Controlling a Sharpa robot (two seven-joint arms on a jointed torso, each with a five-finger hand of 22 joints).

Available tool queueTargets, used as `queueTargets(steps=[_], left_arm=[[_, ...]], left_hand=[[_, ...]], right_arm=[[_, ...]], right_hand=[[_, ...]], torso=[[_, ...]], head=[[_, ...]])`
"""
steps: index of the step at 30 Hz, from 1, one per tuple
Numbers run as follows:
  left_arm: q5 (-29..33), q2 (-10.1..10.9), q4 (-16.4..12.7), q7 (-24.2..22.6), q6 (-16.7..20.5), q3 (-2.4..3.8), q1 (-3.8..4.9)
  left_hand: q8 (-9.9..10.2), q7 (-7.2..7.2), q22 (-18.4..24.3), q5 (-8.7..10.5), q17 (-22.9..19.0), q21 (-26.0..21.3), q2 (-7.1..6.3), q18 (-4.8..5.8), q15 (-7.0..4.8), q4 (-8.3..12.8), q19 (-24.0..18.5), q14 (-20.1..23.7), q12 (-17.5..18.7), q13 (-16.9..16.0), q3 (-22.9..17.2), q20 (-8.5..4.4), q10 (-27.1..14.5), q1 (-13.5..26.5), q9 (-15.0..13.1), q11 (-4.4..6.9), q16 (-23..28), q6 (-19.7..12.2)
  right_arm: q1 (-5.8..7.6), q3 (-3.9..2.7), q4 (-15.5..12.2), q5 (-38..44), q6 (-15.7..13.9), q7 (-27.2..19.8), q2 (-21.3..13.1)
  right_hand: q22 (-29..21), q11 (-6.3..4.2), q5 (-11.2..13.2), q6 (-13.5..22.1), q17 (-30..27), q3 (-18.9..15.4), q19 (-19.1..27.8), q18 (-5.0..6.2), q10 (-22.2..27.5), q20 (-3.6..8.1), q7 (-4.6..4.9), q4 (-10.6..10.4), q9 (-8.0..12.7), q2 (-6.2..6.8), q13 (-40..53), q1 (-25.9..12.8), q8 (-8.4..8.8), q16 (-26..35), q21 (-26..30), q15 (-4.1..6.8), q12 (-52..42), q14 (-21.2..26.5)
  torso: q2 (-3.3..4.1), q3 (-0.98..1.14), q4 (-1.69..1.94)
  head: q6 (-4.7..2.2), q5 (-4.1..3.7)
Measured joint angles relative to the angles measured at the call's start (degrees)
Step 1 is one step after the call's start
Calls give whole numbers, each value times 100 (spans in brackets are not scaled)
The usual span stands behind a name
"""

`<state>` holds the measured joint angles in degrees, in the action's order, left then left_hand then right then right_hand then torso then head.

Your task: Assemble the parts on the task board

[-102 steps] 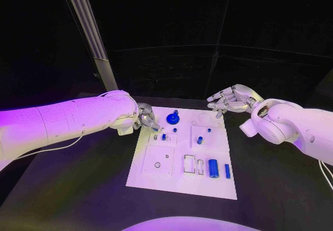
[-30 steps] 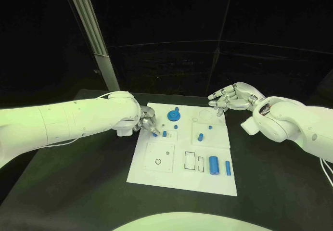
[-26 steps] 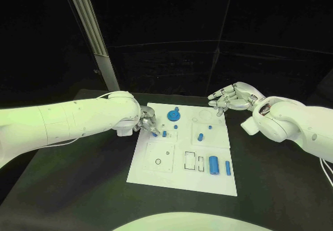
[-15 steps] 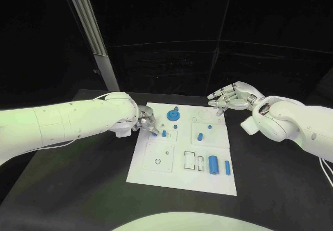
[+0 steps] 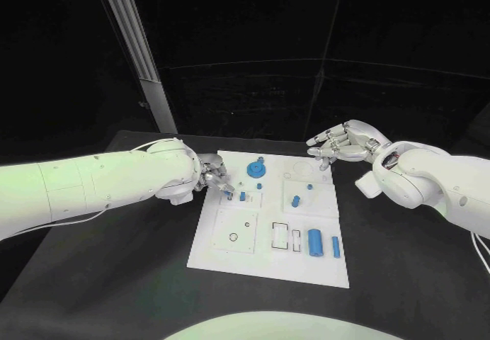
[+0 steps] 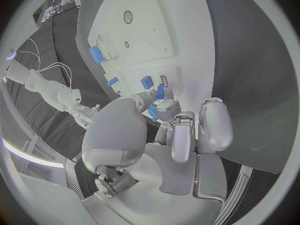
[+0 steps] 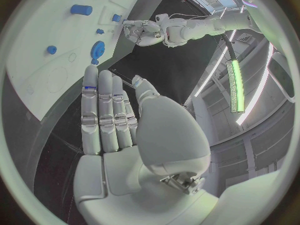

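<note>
Showing no readable writing: task board (image 5: 263, 241)

A black table (image 5: 122, 248) is lying under everything, its matte top taking a faint glow. Behind it a dark curtain wall (image 5: 306, 64) is hanging, thin seams running across and down. A pale metal post (image 5: 138, 64) is leaning up at the far left. Off to the side, a green light bar (image 7: 233, 82) is glowing among ceiling beams.
</note>
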<state>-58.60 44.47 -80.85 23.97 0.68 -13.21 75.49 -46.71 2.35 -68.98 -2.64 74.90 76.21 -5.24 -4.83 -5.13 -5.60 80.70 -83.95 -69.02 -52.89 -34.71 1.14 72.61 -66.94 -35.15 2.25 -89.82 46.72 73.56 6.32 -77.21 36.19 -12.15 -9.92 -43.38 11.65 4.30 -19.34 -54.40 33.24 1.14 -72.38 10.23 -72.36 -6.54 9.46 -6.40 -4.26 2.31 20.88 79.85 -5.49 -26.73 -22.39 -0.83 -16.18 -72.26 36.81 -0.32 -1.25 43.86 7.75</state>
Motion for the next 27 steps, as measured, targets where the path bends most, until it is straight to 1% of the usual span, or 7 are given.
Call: queueTargets(steps=[4,8,18,27], left_arm=[[0,-8,-5,-17,83,-17,-52],[-7,-18,13,-22,132,-35,-82],[-101,-54,27,-57,259,-44,-122],[-145,-90,64,-62,249,-44,-134]], left_hand=[[2,0,0,17,0,0,13,0,0,0,0,0,0,0,0,0,0,-13,-1,0,0,0],[-14,0,1,21,0,0,13,0,0,0,0,0,0,0,0,0,0,-13,-1,-1,0,1],[-13,9,-9,17,0,0,13,0,0,0,0,0,0,-6,0,0,-1,-13,-1,-2,0,9],[-10,10,-16,-2,0,0,13,0,1,-1,18,0,1,-6,0,-18,-2,-13,-1,-3,0,11]], right_arm=[[0,0,5,0,2,0,0],[0,0,7,0,5,2,3],[-1,1,21,0,10,7,7],[-1,1,22,0,13,9,15]], right_hand=[[0,0,0,0,0,0,0,0,0,0,0,0,0,0,0,0,0,0,0,0,0,0],[0,0,0,0,-1,0,0,0,0,0,0,0,1,0,0,0,0,0,0,0,0,0],[4,0,0,0,-1,0,0,0,0,0,0,0,1,0,7,0,0,-21,0,0,0,0],[4,0,0,0,4,0,0,0,0,0,0,0,2,0,6,0,0,-22,0,0,0,0]], torso=[[0,0,0],[0,-1,-8],[2,-1,-11],[7,-1,-11]], head=[[5,6],[8,16],[-3,10],[-3,10]])
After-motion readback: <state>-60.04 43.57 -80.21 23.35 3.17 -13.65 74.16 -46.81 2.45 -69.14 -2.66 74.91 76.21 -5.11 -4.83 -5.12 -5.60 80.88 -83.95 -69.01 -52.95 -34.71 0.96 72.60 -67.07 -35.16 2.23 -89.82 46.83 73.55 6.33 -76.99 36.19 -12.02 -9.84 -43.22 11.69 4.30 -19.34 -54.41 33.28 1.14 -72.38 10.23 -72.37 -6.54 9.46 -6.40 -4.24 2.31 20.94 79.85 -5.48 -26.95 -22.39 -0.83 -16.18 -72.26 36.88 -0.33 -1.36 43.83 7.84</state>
